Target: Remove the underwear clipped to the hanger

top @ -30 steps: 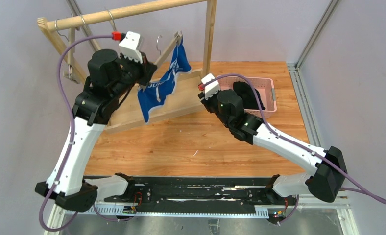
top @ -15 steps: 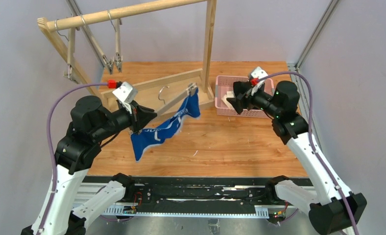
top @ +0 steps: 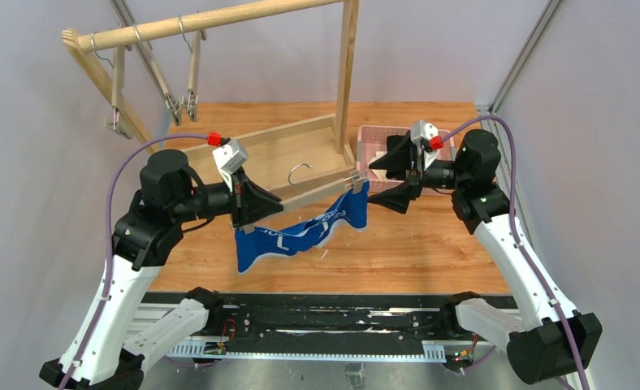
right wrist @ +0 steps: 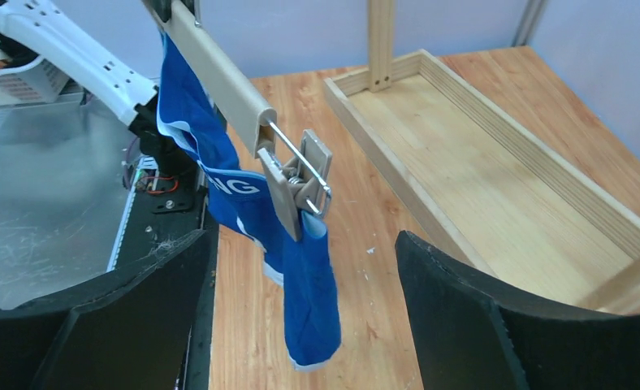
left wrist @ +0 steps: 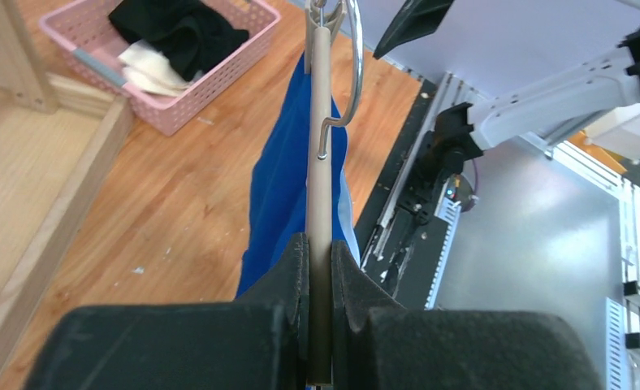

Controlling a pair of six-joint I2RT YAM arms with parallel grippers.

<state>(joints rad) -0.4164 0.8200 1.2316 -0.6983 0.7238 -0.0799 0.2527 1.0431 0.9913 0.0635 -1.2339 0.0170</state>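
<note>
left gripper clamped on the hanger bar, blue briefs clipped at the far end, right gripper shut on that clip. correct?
One thing is off: the right gripper is open, not shut on the clip. The right wrist view shows its fingers spread wide, touching nothing. The rest holds: the left gripper is clamped on the hanger bar, and the blue briefs are clipped at the far end.

Blue briefs (top: 304,231) with white lettering hang crumpled from both clips (right wrist: 296,187) of the wooden hanger (right wrist: 219,73); black briefs (left wrist: 183,32) and a whitish garment (left wrist: 146,69) lie in the pink basket (left wrist: 227,69).
</note>
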